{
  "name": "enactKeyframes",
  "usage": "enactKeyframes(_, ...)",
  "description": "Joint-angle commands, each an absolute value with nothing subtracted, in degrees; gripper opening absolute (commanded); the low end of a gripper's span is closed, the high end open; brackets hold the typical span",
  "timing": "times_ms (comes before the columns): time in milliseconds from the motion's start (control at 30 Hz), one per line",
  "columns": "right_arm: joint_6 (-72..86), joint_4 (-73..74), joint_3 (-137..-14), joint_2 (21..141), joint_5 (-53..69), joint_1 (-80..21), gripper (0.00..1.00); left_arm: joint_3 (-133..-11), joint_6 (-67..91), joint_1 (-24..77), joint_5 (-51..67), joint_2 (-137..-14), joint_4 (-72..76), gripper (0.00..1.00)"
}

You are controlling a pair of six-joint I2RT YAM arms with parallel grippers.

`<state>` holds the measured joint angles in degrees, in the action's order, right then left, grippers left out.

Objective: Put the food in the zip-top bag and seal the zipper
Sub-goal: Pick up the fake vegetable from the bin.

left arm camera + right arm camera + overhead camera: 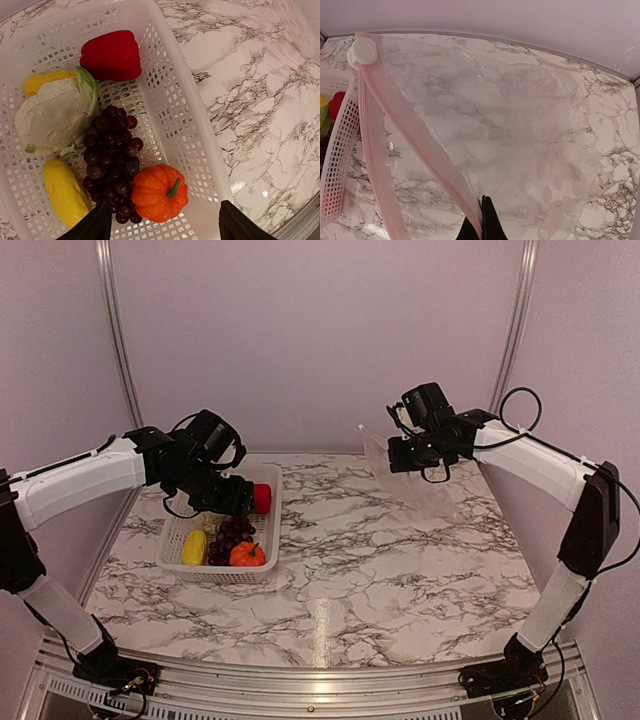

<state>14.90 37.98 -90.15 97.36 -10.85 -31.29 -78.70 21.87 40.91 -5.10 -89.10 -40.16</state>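
Observation:
The food lies in a white slotted basket (200, 130): a red pepper (111, 54), a pale whitish-green piece (52, 115), dark purple grapes (111, 160), an orange pumpkin (160, 192) and yellow pieces (62, 192). My left gripper (162, 227) is open above the pumpkin, over the basket (262, 530). My right gripper (482, 220) is shut on the upper pinkish zipper strip (415, 135) of the clear zip-top bag (520, 130) and holds it lifted above the table. The white slider tab (362, 51) sits at the strip's far end. In the top view the bag (385, 465) hangs from the right gripper (408, 453).
The marble table (400, 560) spreads between basket and bag. Metal rails run along the table's sides and near edge (320, 680). Pale walls stand behind.

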Motion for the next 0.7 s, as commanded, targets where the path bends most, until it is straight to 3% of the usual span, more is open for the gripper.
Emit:
enactKeyframes(0,14.6,38.0,-92.5,97.2,-9.6,-31.5,0.0,-79.5,24.0,39.6,-2.8,-91.6,-46.0,0.77)
enactKeyframes(433,15.1,37.3,-90.1,96.1,-7.9,-31.5,0.0,-76.1,27.9,37.7,4.2,-96.3,-45.3,0.78)
enactKeyframes(533,15.5,36.9,-89.3,95.5,-7.9,-31.5,0.0,-75.2,29.6,37.5,5.1,-97.0,-44.7,0.84)
enactKeyframes(667,16.1,36.3,-88.0,94.9,-7.7,-31.5,0.01,-72.8,30.7,37.4,7.1,-96.9,-43.2,0.82)
